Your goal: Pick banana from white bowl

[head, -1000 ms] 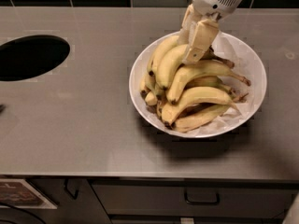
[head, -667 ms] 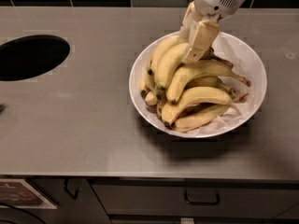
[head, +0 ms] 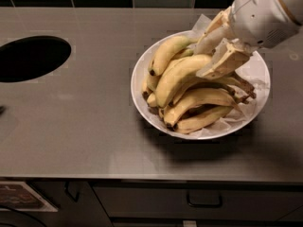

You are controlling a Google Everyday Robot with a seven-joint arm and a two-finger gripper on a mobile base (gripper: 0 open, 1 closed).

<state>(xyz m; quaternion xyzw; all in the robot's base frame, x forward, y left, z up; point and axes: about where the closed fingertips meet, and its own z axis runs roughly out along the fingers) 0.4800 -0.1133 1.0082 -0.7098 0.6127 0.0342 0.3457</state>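
Several ripe bananas are heaped in the white bowl, towards the back right corner of the worktop. Topmost, the banana curves up into the gripper, whose fingers stand apart, straddling its upper end.

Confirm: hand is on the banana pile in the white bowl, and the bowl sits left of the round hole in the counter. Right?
Not quite. The white bowl sits right of the round hole in the counter, not left; the camera view shows it. The rest stands: the hand is on the banana pile in the bowl, at the large curved banana.
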